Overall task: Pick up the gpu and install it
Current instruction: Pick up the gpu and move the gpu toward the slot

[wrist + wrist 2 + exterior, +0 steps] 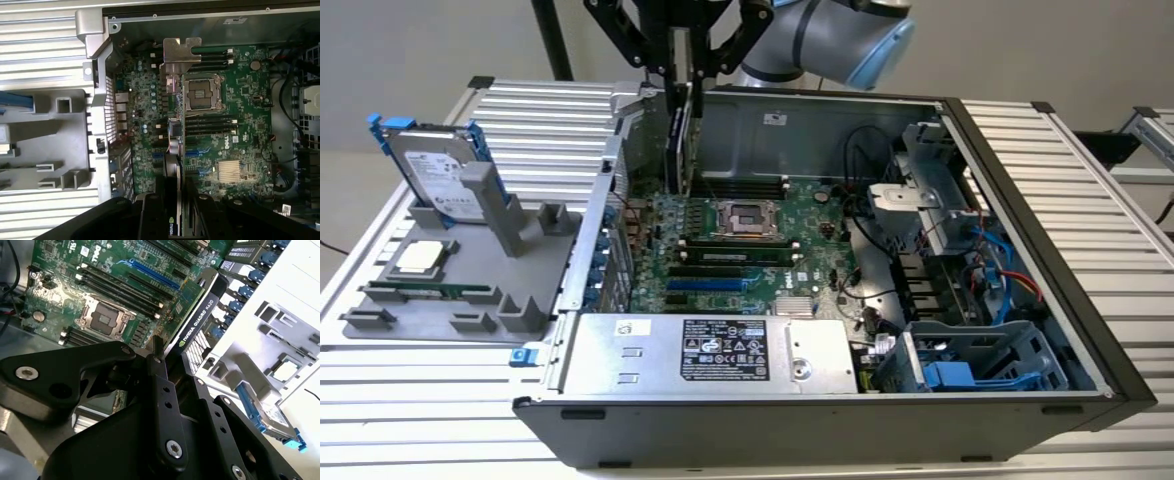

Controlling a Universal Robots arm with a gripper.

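Note:
My gripper (683, 78) is shut on the gpu (678, 135), which hangs on edge above the rear of the open computer case (1014, 180), over the green motherboard (761, 255). In the second wrist view the gpu's black cooler (199, 320) sticks out from between the black fingers (161, 377). The first wrist view looks down the card's edge, with its silver end bracket (176, 52) near the case's rear wall and the gripper (172, 200) behind it. The card is clear of the board's slots (707, 285).
On the exterior view's left a grey fixture (520, 235) holds a silver hard drive with blue rails (440, 175), a processor (420, 258) and a thin memory stick (434, 292). The power supply (707, 350) fills the case's near side. Cables and drive cages (961, 250) crowd its right.

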